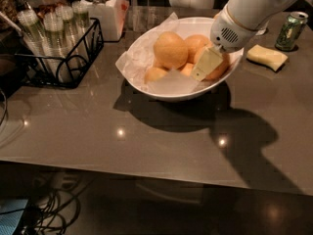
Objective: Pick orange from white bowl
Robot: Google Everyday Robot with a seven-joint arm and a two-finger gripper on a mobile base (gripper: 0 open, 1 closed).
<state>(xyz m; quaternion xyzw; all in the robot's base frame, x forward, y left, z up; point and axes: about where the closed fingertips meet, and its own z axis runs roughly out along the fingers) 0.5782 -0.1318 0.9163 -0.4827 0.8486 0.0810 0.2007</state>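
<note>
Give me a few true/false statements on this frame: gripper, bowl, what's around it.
1. The gripper is down inside the white bowl, among the fruit. True.
2. The orange has been lifted clear of the bowl. False: it lies in the bowl, right by the gripper.
3. The bowl is lined with white paper. True.
4. The green can stands inside the bowl. False: it stands on the table, beyond the bowl at the picture's right.
5. The yellow sponge lies to the picture's left of the bowl. False: it lies to the bowl's right, near the can.
</note>
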